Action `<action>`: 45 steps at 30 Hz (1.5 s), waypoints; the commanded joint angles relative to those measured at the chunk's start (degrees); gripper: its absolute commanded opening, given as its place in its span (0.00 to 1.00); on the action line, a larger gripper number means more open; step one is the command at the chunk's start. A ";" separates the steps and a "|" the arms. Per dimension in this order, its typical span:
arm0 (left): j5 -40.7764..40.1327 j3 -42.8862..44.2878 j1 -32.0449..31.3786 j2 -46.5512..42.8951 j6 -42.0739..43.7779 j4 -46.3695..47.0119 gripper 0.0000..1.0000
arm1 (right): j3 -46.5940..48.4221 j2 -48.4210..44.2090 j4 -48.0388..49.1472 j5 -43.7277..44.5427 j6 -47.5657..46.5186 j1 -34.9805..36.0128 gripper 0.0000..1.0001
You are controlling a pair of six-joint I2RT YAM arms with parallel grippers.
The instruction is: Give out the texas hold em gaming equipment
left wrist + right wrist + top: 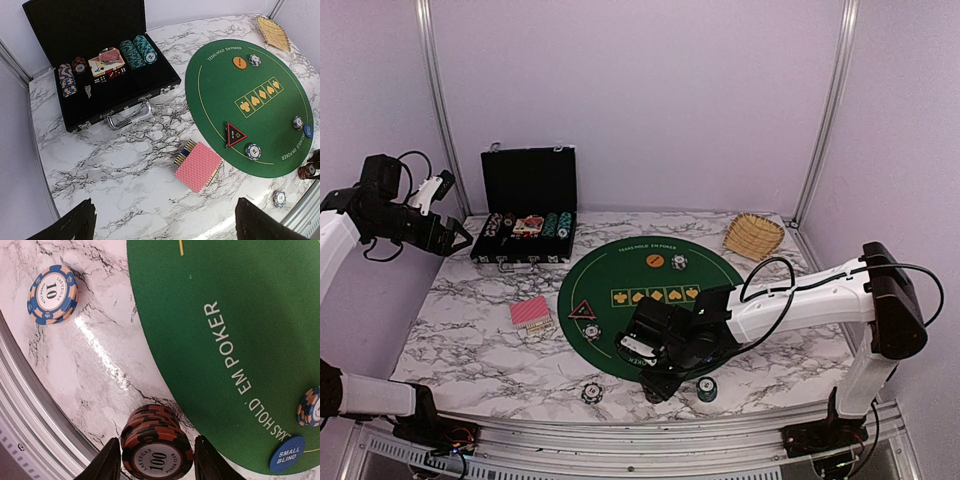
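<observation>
Red-and-black chips form one stack (157, 440), standing upright on the marble worktop (480, 340) at the near edge of the green mat (650, 265), its 100 face up. The right hand (157, 462) grips it, a finger against each side. One blue-and-white 10 chip (52, 294) lies flat to its left and one teal stack (707, 388) stands to its right. The left hand (165, 222) hangs wide open at the far left.

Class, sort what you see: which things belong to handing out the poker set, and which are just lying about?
Belong: 100-chip stack, 10 chip, card deck, triangle marker, orange button, small blind button, chip case.
Lying about: wicker basket.
</observation>
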 commanded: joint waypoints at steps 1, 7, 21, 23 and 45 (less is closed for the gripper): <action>0.29 0.33 0.25 -0.75 0.53 -1.11 0.99 | 1.27 -0.77 -0.40 0.73 -0.37 0.45 0.47; 0.19 0.46 0.19 -0.63 0.55 -1.11 0.99 | 1.72 -1.03 -0.37 1.03 -0.25 0.49 0.32; 0.63 0.63 0.21 -0.89 0.28 -1.11 0.99 | 12.22 -0.74 -4.07 3.54 -2.89 -2.39 0.19; 0.77 0.56 0.20 -1.00 0.18 -1.11 0.99 | 14.71 1.02 -3.86 4.00 -3.56 -3.73 0.19; 0.41 0.10 0.18 -1.49 0.90 -1.38 0.99 | 42.94 31.14 1.26 -0.82 -7.33 -15.22 0.19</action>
